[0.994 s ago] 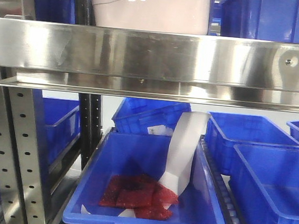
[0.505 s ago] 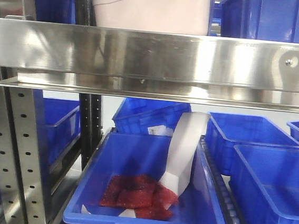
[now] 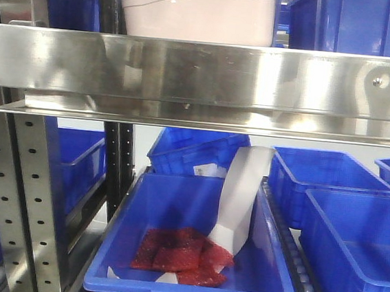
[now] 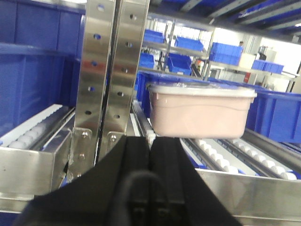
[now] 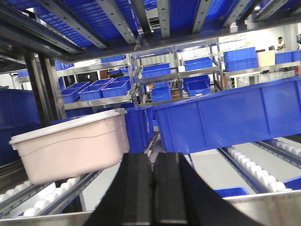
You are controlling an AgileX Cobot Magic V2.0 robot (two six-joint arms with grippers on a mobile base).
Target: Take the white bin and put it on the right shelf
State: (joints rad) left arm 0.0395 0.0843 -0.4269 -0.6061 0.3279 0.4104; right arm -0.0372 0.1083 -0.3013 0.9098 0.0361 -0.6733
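Note:
The white bin (image 3: 197, 12) is a pinkish-white tub standing on the white rollers of the right shelf, just behind its shiny steel front rail (image 3: 202, 74). The left wrist view shows the bin (image 4: 200, 110) a short way beyond my left gripper (image 4: 150, 141), which is shut with nothing between its black fingers. In the right wrist view the bin (image 5: 70, 143) sits to the left of my right gripper (image 5: 152, 157), also shut and empty. Neither gripper touches the bin. No gripper shows in the front view.
A large blue crate (image 5: 225, 117) stands on the same level, right of the bin. Perforated steel uprights (image 4: 110, 70) rise at the shelf's left end. Below the rail, a blue crate (image 3: 191, 256) holds red packets and a white paper strip, with more blue crates around it.
The front view has drifted very slightly. The bin stays where it was on the shelf.

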